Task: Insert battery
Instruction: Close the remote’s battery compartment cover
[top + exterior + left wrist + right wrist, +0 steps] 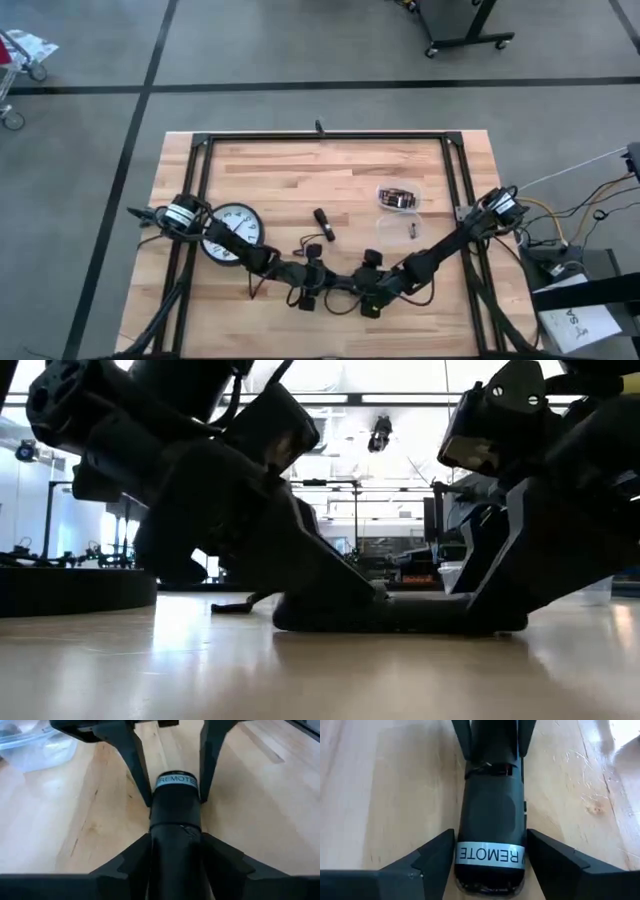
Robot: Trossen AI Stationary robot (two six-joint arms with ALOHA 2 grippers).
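A black remote (pixel 338 284) with a white "REMOTE" label (pixel 490 854) lies flat on the wooden table near its front edge. My left gripper (pixel 175 842) comes at it from the left and my right gripper (pixel 490 837) from the right, each shut on one end. In the low view the remote (pixel 400 615) rests on the tabletop between the two arms. A small battery (pixel 413 230) lies loose in a clear plastic tray farther back. A small black piece (pixel 322 222) lies near the middle. My left gripper pinches the remote's two long sides (pixel 152 845) between its fingers, at the end away from the label. The fingers come low from the table's left and lie along the remote, which stays flat on the table. My right gripper pinches the remote's two long sides at the label end (pixel 460 854) between its fingers. The fingers come low from the table's right and lie along the remote, which rests on the table.
A round wall clock (pixel 232 232) lies at the left under the left arm. A clear plastic container (pixel 397 198) with batteries stands behind the right arm. A black metal frame (pixel 320 137) runs around the table. Bare wood lies at the far middle.
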